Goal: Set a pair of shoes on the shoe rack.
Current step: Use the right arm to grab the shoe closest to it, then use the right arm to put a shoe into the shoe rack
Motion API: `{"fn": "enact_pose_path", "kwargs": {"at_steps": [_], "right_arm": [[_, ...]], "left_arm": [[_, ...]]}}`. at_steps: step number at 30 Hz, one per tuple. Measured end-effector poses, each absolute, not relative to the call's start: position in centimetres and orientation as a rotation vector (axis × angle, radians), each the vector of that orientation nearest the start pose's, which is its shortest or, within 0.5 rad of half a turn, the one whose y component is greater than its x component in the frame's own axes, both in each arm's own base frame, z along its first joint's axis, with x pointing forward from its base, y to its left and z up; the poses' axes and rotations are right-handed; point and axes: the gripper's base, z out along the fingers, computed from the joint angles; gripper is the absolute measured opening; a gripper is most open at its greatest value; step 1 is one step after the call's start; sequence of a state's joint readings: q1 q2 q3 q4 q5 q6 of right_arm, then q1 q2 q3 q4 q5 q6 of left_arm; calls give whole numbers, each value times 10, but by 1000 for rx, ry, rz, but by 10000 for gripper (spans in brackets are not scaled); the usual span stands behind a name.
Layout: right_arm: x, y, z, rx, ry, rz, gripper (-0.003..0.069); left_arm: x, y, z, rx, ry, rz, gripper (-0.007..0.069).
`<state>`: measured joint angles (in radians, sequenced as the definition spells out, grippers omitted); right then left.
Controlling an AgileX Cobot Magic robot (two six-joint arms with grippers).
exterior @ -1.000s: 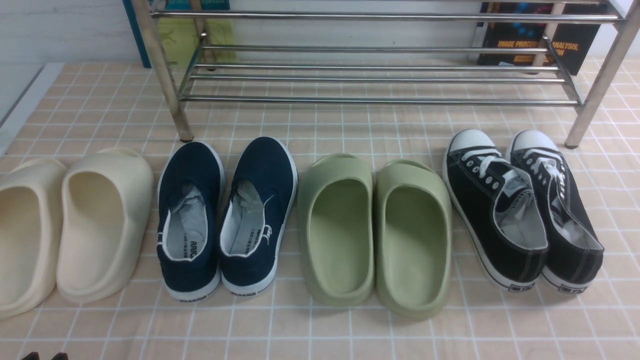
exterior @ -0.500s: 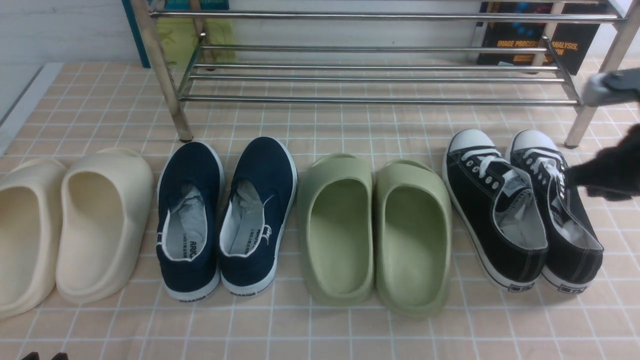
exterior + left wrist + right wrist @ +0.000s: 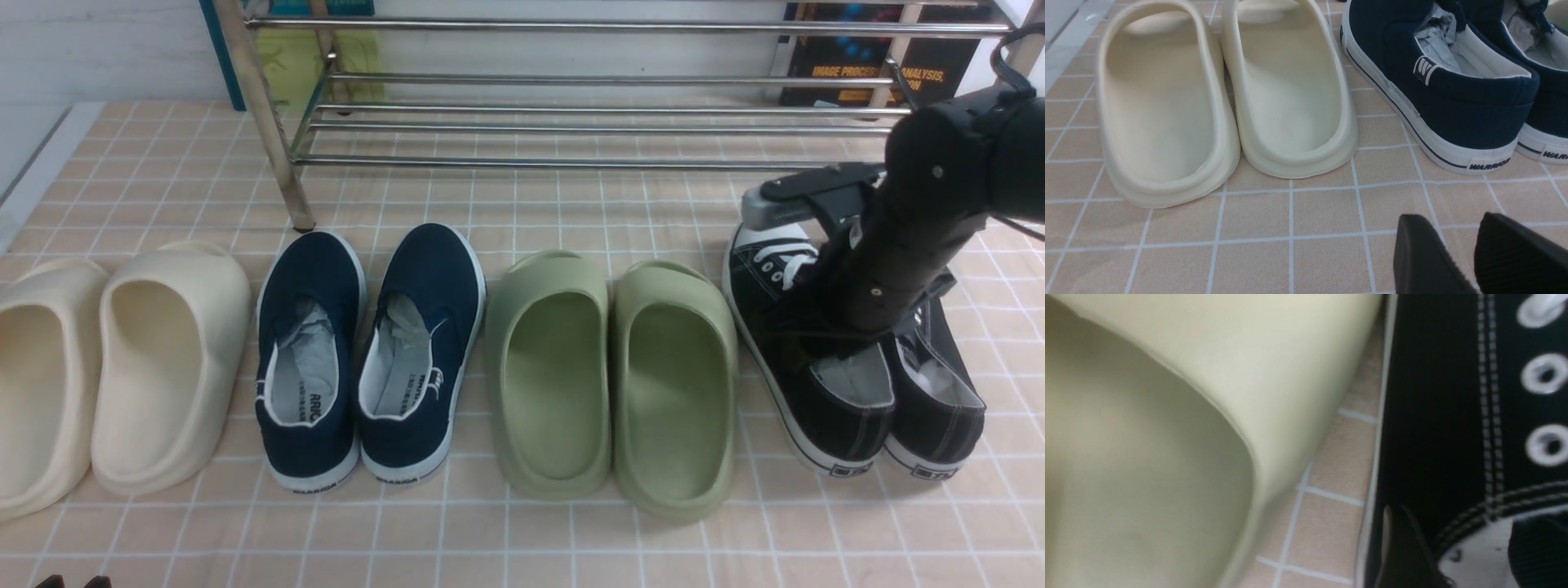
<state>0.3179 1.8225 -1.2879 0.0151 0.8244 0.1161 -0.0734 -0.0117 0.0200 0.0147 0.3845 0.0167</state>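
Observation:
Two black lace-up sneakers stand side by side at the right of the tiled floor, the left sneaker (image 3: 775,327) and the right sneaker (image 3: 939,408). My right arm reaches down over them from the right. My right gripper (image 3: 845,347) is open at the left sneaker's mouth. In the right wrist view the right gripper (image 3: 1457,528) straddles the left sneaker (image 3: 1433,416)'s side wall, one finger outside the canvas and one over the white lining. The silver shoe rack (image 3: 604,162) stands behind with nothing on its bars. My left gripper (image 3: 1449,218) hovers open over bare tiles near the front left.
Green foam slides (image 3: 612,376) sit close against the left sneaker. Navy slip-ons (image 3: 367,351) and cream slides (image 3: 122,359) fill the row further left. The rack's right leg (image 3: 955,188) stands just behind the sneakers, and books (image 3: 865,57) lean against the wall behind the rack.
My right arm has come into the front view from the right and dropped onto the left sneaker, covering the right sneaker's toe cap. The shoes and the left arm have not moved.

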Motion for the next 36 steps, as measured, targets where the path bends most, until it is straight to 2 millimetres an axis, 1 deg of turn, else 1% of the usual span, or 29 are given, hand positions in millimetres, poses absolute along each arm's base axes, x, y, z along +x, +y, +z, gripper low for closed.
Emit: {"fn": "enact_pose_path", "kwargs": {"at_steps": [2, 4, 5, 6, 8, 11, 12, 13, 14, 17, 20, 21, 22, 24, 25, 27, 30, 31, 32, 33, 36], "right_arm": [[352, 119, 206, -254, 2857, 138, 342], [353, 121, 201, -233, 2870, 166, 309], [353, 121, 201, -231, 2871, 168, 309], [354, 122, 199, -224, 2878, 177, 251], [354, 122, 198, -237, 2879, 176, 190], [354, 122, 197, -278, 2875, 174, 59], [354, 122, 197, -280, 2874, 175, 27], [354, 123, 197, -282, 2874, 176, 20], [354, 123, 199, -281, 2869, 179, -3], [350, 121, 213, -284, 2839, 187, -6], [343, 119, 238, -286, 2804, 199, -6], [343, 119, 242, -286, 2794, 202, -6], [342, 119, 256, -289, 2762, 205, -6], [343, 119, 269, -293, 2722, 202, -6], [347, 119, 279, -298, 2680, 198, -6], [356, 120, 287, -311, 2623, 172, -6], [375, 122, 285, -328, 2572, 121, -6], [385, 122, 285, -326, 2545, 105, -6], [388, 123, 283, -324, 2548, 102, -6], [404, 123, 280, -307, 2521, 95, -6], [434, 125, 280, -280, 2474, 91, -6]], "left_arm": [[52, -3, 173, 94, 1874, -24, 239], [52, -3, 173, 94, 1874, -24, 239], [52, -3, 173, 94, 1874, -24, 239], [52, -3, 173, 94, 1874, -24, 239], [52, -3, 173, 94, 1874, -24, 239], [52, -3, 173, 94, 1874, -24, 239], [52, -3, 173, 94, 1874, -24, 239], [52, -3, 173, 94, 1874, -24, 239], [52, -3, 173, 94, 1874, -24, 239], [52, -3, 173, 94, 1874, -24, 239], [52, -3, 173, 94, 1874, -24, 239], [52, -3, 173, 94, 1874, -24, 239], [52, -3, 173, 94, 1874, -24, 239], [52, -3, 173, 94, 1874, -24, 239], [52, -3, 173, 94, 1874, -24, 239], [52, -3, 173, 94, 1874, -24, 239], [52, -3, 173, 94, 1874, -24, 239], [52, -3, 173, 94, 1874, -24, 239], [52, -3, 173, 94, 1874, -24, 239], [52, -3, 173, 94, 1874, -24, 239], [52, -3, 173, 94, 1874, -24, 239]]}}
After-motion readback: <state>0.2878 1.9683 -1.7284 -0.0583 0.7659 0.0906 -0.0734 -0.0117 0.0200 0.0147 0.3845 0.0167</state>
